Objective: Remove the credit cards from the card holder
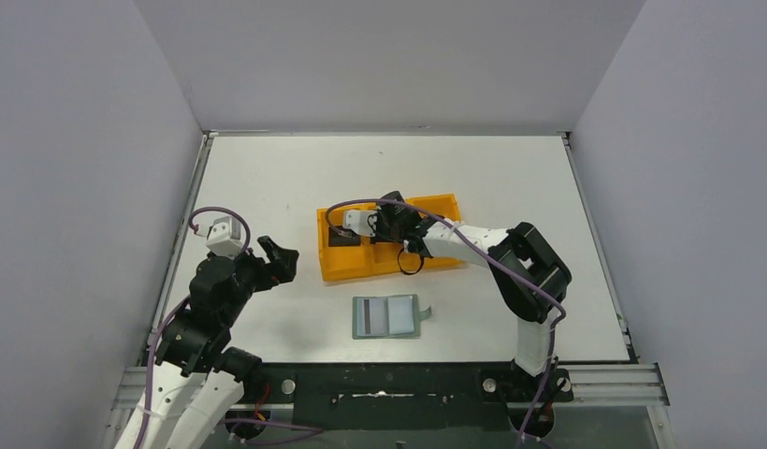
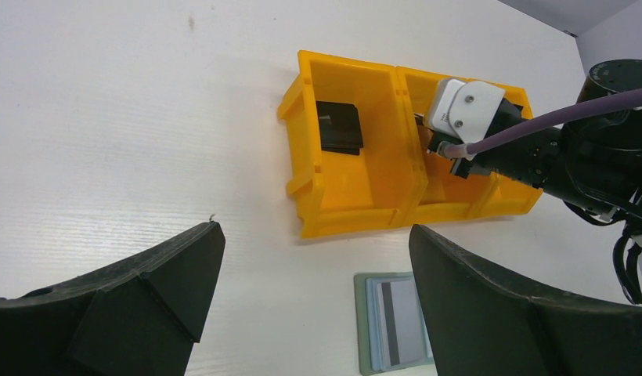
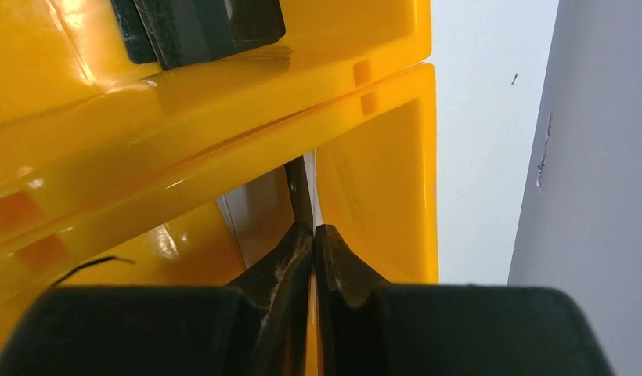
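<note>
Looking first near the arms and finding the card holder (image 1: 386, 316) lying open and flat on the table (image 1: 267, 178), pale blue side up. Spotting a grey card (image 1: 368, 316) with a dark stripe on one half of it, not yet taken out. Moving a little left and seeing the left gripper (image 1: 282, 262) hovering above the table, jaws spread wide, gripping nothing, well apart from the card holder. Going farther back to the orange tray (image 1: 347, 269). Seeing the right gripper (image 3: 313, 231) hanging low in the middle box of it, jaws pinched tight on a thin card (image 3: 300, 188) standing on its edge close beside the wall. Not being able to tell that card's colour for sure. Finding a black card (image 2: 339, 127) lying flat in the left box. Judging the step in hand as dropping off the second card. Needing next to loosen the jaws, letting the thin card drop flat in the box, then lifting the right gripper straight up, clear of the tray walls. After that, needing to go back for the grey card, likely pinching it by a free edge and sliding it out while keeping the card holder from moving.
</note>
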`<state>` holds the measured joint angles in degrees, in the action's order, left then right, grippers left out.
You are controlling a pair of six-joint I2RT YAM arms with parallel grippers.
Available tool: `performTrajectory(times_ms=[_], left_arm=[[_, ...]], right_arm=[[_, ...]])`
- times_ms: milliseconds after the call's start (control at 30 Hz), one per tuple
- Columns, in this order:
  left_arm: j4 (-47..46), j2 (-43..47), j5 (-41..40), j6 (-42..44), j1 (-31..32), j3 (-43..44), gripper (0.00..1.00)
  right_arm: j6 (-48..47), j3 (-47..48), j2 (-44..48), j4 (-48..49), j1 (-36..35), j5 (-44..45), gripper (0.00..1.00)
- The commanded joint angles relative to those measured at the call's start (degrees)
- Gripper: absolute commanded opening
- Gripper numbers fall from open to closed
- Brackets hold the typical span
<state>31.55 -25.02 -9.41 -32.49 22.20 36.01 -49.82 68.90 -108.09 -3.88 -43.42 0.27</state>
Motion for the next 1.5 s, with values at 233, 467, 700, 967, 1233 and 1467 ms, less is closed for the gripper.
performTrajectory(times_ms=[233, 467, 700, 967, 1233, 1467], left_arm=[[-2.2, 0.04, 0.16, 0.85, -0.64, 0.37, 0.9], [-2.28, -0.71, 0.55, 0.85, -0.75, 0.24, 0.9], [-2.37, -1.11, 1.03, 0.94, -0.84, 0.28, 0.9], [-2.28, -1.06, 0.79, 0.85, -0.92, 0.2, 0.9], [-2.22, -1.59, 0.84, 0.76, -0.93, 0.19, 0.9], [-2.12, -2.39, 1.0, 0.59, -0.93, 0.18, 0.9]], right_arm=[[-1.77, 0.96, -0.45, 2.44, 1.65, -3.29, 0.21], [-1.62, 0.39, 1.14, -2.32, 1.84, -6.37, 0.25], [-3.36, 0.52, 0.99, -4.49, 2.46, -7.0, 0.21], [-2.47, 1.49, 0.23, -3.62, 2.3, -4.07, 0.25], [-0.31, -1.86, 3.87, 2.09, 0.89, 0.66, 0.3], [1.7, -2.61, 4.99, 3.8, -0.62, 3.58, 0.31]])
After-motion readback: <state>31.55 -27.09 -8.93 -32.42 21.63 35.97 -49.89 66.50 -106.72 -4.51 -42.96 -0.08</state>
